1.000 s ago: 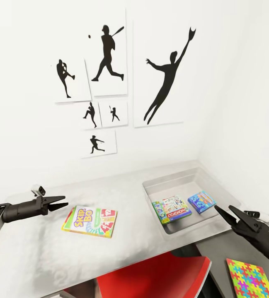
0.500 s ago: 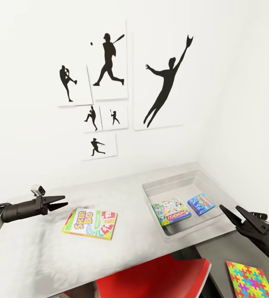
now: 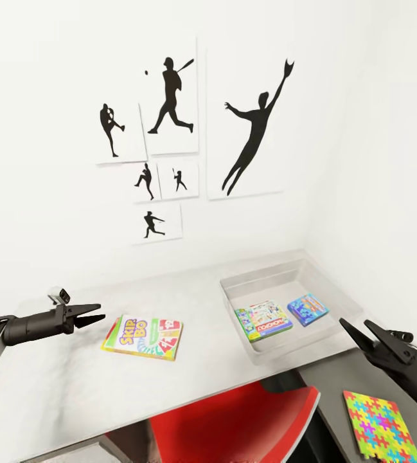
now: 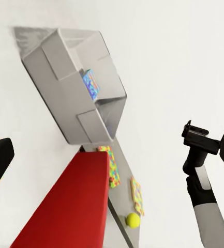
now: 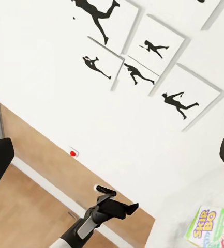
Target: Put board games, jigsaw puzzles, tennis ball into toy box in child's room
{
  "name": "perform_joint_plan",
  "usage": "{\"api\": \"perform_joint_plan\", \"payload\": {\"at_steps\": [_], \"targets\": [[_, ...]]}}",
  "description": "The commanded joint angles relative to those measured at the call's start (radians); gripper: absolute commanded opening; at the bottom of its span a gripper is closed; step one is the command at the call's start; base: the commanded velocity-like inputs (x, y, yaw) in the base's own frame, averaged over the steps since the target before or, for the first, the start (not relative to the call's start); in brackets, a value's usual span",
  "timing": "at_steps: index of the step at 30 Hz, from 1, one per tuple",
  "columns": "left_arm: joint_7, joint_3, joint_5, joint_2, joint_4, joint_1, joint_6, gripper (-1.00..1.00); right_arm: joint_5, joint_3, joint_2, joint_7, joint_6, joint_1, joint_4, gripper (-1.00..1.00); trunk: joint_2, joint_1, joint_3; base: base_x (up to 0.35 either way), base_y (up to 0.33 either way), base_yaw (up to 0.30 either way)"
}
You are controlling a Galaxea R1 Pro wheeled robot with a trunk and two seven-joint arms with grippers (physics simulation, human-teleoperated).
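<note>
Skip-Bo box (image 3: 143, 337) lies just beside the open left end effector (image 3: 92, 313).

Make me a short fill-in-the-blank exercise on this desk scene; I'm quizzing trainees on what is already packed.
1. The toy box already holds ____ board games.
2. The Skip-Bo box lies on the table, ____ the toy box.
3. A jigsaw puzzle lies below the ____ gripper.
4. Both grippers, including the left gripper, hold ____.

Missing words: two; outside; right; nothing
</note>
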Motion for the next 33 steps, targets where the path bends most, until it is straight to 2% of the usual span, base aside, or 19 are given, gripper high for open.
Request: {"api": "perform_joint_plan", "payload": {"at_steps": [1,21,33], "targets": [[-0.004,0.000,0.000,0.000,0.000,-0.001,0.011,1.00,-0.002,0.000,0.000,0.000,0.005,-0.001,0.000,1.00,-0.002,0.000,-0.002,-0.069,0.000,0.000],[-0.004,0.000,0.000,0.000,0.000,-0.001,0.011,1.00,0.004,-0.001,0.000,-0.016,0.001,-0.001,-0.001,1.00,-0.002,0.000,-0.002,-0.010,0.000,0.000],[-0.004,0.000,0.000,0.001,0.000,-0.001,0.011,1.00,0.007,-0.005,-0.008,-0.114,0.015,-0.002,-0.003,1.00,-0.002,0.000,-0.002,-0.092,0.000,0.000]]}}
